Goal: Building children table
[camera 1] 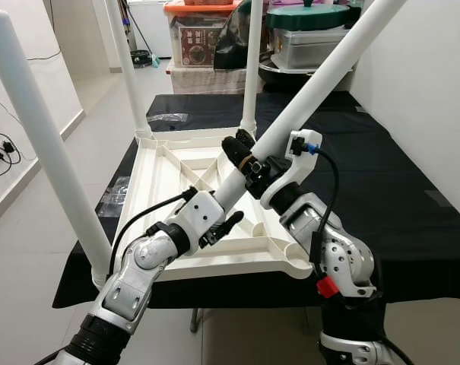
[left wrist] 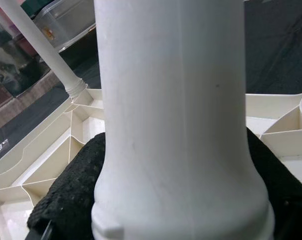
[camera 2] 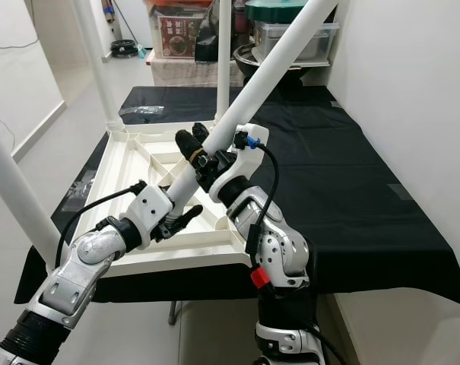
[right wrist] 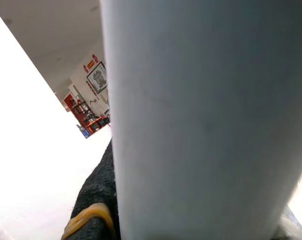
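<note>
A white children's table top point(camera 1: 214, 268) lies upside down on a black-covered table point(camera 1: 397, 190). Three white legs stand in its corners: near left point(camera 1: 47, 152), far left point(camera 1: 127, 68) and far right point(camera 1: 251, 68). A fourth white leg point(camera 1: 328, 72) slants from upper right down over the tabletop's front middle. My left gripper point(camera 1: 218, 217) is shut on its lower end, and the leg point(left wrist: 175, 125) has black fingers point(left wrist: 66, 195) on both sides. My right gripper point(camera 1: 245, 156) is shut on the leg a little higher up. The near right corner socket point(camera 1: 294, 262) holds no leg.
Storage boxes point(camera 1: 195, 34) and lidded containers point(camera 1: 306, 30) stand at the far end. A white wall point(camera 1: 435, 91) runs close along the right. A plastic bag point(camera 1: 167, 118) lies on the cloth behind the tabletop. Cables point(camera 1: 1, 148) hang on the wall at the left.
</note>
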Controlling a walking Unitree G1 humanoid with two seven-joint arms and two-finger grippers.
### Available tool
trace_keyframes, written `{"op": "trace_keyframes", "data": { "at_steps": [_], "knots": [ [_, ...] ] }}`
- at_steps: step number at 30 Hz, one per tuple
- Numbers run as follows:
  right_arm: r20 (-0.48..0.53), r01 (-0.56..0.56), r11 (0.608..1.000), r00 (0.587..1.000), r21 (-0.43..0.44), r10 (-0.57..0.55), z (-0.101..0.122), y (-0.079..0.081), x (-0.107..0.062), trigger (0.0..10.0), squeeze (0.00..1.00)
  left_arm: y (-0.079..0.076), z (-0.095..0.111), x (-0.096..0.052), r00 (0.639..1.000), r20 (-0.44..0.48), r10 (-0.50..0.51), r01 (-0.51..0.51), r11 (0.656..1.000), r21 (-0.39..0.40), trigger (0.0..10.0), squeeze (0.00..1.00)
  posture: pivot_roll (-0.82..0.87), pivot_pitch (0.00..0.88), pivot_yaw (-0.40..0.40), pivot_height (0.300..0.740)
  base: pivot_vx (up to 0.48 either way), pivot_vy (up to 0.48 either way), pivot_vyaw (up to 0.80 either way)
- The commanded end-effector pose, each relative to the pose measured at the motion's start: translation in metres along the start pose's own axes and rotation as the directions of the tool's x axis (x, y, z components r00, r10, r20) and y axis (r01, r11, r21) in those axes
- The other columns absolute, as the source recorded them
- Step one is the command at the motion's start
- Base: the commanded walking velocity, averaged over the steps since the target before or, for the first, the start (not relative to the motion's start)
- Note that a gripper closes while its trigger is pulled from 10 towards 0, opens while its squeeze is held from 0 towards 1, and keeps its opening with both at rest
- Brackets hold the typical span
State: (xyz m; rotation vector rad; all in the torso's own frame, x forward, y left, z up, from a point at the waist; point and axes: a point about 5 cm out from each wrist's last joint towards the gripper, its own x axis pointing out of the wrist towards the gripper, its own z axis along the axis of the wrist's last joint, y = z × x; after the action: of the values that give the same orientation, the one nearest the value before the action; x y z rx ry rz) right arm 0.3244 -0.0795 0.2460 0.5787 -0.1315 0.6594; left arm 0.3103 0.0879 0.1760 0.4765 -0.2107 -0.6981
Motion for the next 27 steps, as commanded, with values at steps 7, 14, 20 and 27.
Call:
{"op": "trace_keyframes", "data": {
  "at_steps": [7,14,20,27],
  "knots": [
    [-0.003,-0.013,1.0,1.0,0.007,0.013,-0.002,0.003,-0.001,0.0,0.0,-0.006,0.0,0.002,0.999,-0.006,-0.041,0.041,0.999,-0.031,10.0,0.0,0.01,0.036,-0.013,0.74,0.0,0.0,0.0],
    [0.014,-0.004,1.0,1.0,-0.002,0.004,0.002,0.001,0.001,0.0,0.0,-0.005,-0.003,-0.001,0.999,-0.012,-0.05,0.05,0.998,-0.046,10.0,1.0,0.01,0.035,-0.013,0.74,0.0,0.0,0.0],
    [0.031,0.013,0.999,0.999,-0.029,-0.012,0.008,-0.004,0.001,0.0,0.0,0.0,-0.008,-0.004,0.998,-0.052,-0.024,0.023,1.0,-0.005,10.0,0.0,0.01,0.033,-0.013,0.74,0.0,0.0,0.0],
    [0.082,0.095,0.993,0.993,-0.073,-0.089,0.018,-0.017,0.001,0.0,0.0,0.023,-0.021,-0.016,0.987,-0.107,0.121,-0.12,0.993,0.014,10.0,0.0,0.02,0.032,-0.014,0.74,0.0,0.0,0.0]
  ]
}}
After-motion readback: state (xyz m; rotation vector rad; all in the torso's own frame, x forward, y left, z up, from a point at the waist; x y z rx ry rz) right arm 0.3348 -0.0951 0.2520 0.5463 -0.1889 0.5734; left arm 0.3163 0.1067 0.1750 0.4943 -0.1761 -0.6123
